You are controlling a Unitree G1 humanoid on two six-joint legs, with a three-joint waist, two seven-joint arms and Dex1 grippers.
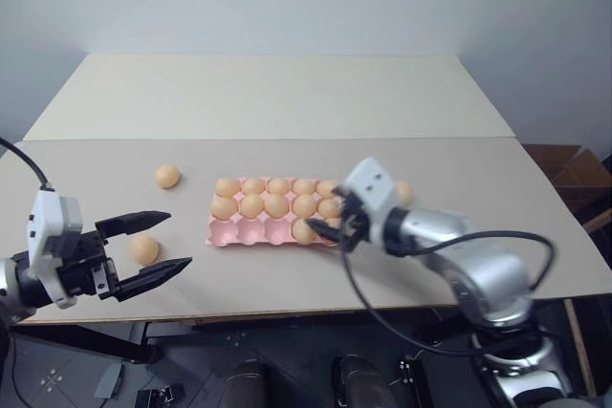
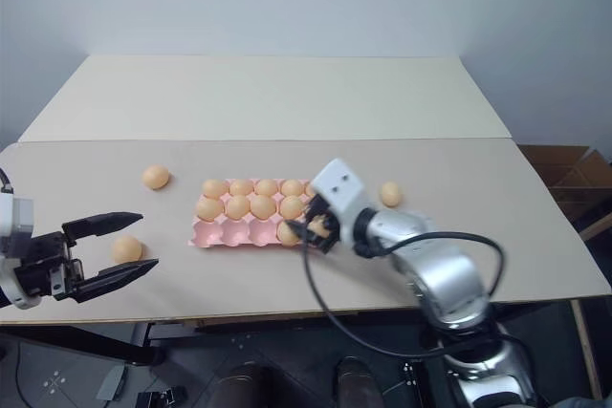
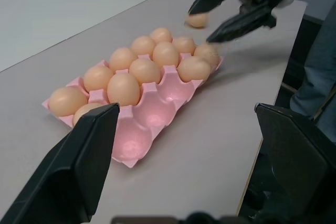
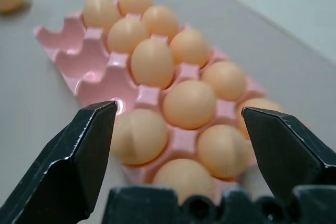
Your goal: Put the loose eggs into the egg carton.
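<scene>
The pale pink egg carton (image 1: pixel 222 233) lies mid-table, with both far rows full and two eggs at the right end of its near row. Three near cups at its left end (image 4: pixel 84 59) are bare. My right gripper (image 1: pixel 332 224) hovers over the carton's right near corner, open, with nothing between its fingers (image 4: pixel 89 150). One loose egg (image 1: pixel 167 176) rests left of the carton, and another (image 2: pixel 390 194) lies right of it, behind my right wrist. A third loose egg (image 1: pixel 144 249) lies on the table and is seen between the spread fingers of my open left gripper (image 1: pixel 178 239), ungripped.
The table (image 1: pixel 287 102) is two beige tops joined by a seam behind the carton. Its front edge runs just under both grippers. Brown cardboard boxes (image 1: pixel 566 165) stand off the table's right side.
</scene>
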